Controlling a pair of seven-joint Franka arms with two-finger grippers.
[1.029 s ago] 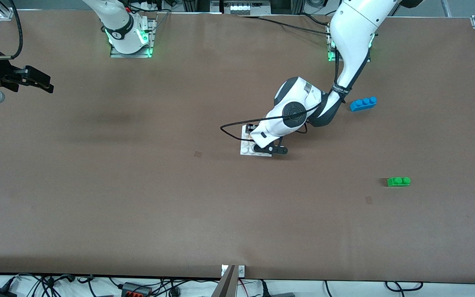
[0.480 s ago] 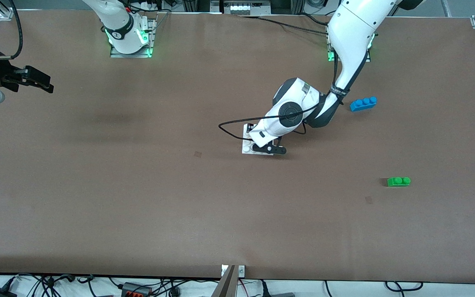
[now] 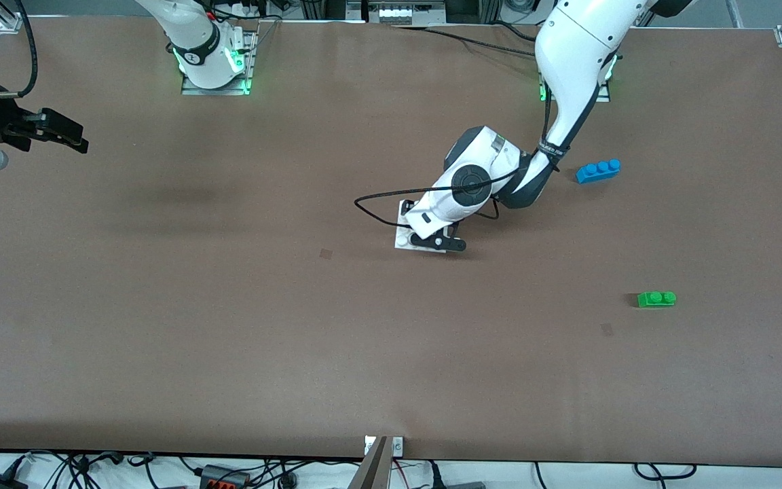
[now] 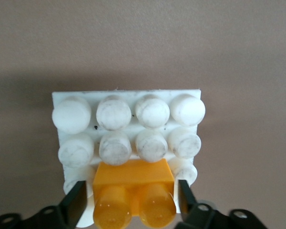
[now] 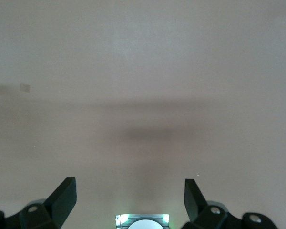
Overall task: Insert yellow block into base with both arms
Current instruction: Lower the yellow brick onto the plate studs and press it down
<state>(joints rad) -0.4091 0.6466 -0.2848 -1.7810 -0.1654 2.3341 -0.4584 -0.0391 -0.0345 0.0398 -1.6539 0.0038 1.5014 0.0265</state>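
Yellow block [image 4: 134, 192] between opening left fingers [image 4: 78, 202], on base [image 4: 126, 100]; right fingers [image 5: 63, 194] spread, empty.

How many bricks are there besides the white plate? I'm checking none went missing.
3: the yellow block on the base between the left tool's fingers, the blue brick, the green brick.

Glossy translucent plastic yellow block [image 4: 133, 191]; scuffed, matt white plastic base [image 4: 126, 102]; matt brown table [image 3: 228, 305]; smooth plastic blue brick [image 3: 598, 170]
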